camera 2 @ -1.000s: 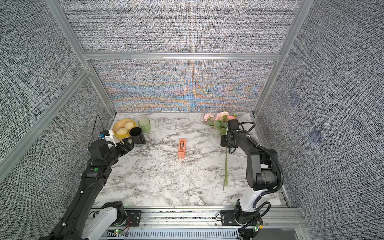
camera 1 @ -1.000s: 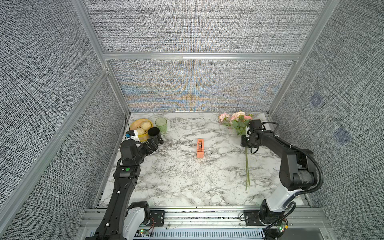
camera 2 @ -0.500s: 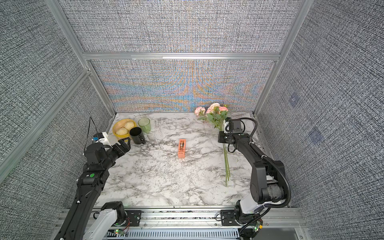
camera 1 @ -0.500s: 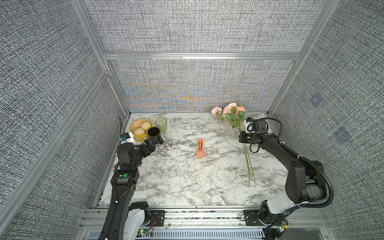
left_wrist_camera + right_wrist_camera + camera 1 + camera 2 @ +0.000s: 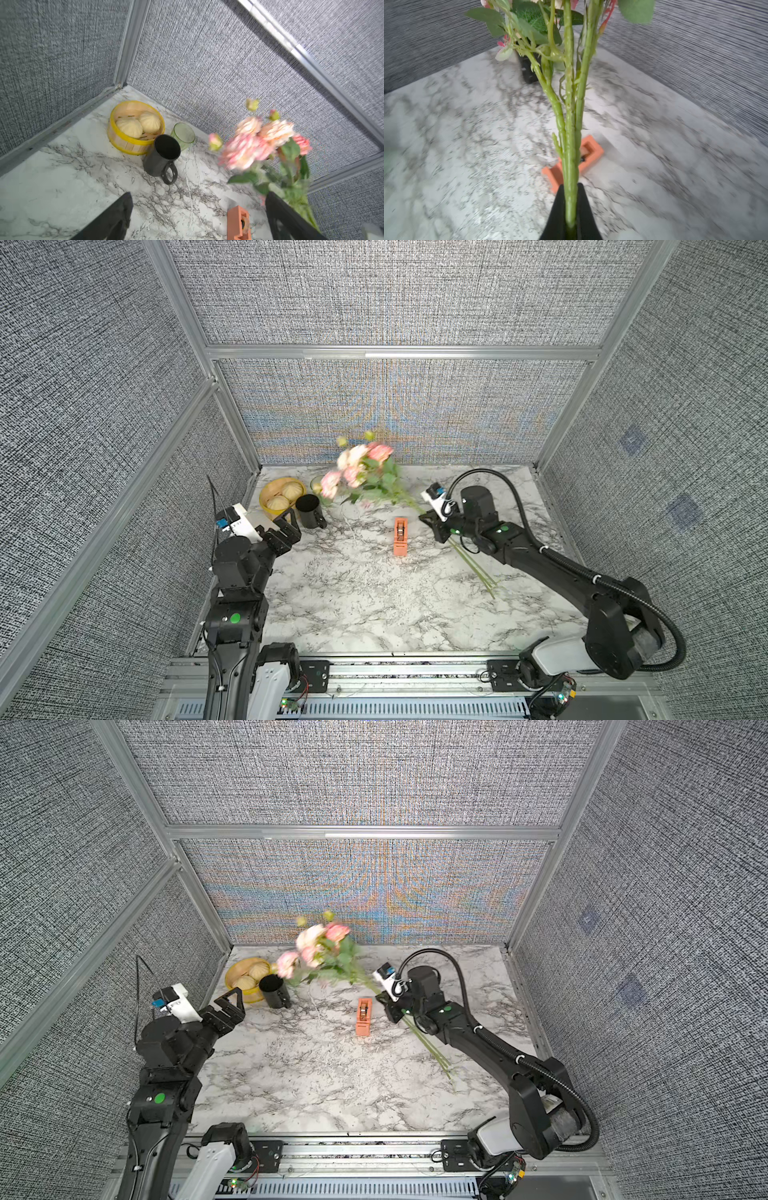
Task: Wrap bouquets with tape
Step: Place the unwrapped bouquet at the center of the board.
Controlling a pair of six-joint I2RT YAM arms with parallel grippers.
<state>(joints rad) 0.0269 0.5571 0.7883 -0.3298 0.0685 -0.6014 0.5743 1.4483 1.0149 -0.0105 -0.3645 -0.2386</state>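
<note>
The bouquet, pink ruffled blooms over green leaves, hangs tilted above the far half of the marble table. Its heads lean toward the back wall and its long stems slant down toward my right arm. In the right wrist view the right claw is pinched tight on the bundled stems, with both black fingers pressed against the green stalks. From a top view I cannot tell whether the stem ends touch the marble. The blooms themselves are blurred.

The orange tape dispenser lies flat on the table just beside that grip, on the side nearer the middle, with nothing touching it. Both top views show it lengthwise, its roll sitting in the centre slot.

Across the table my left claw stands spread wide and holds nothing, hovering near the left wall. Beyond it in the far left corner stand a black mug, a green cup and a yellow-rimmed steamer basket holding two buns.
</note>
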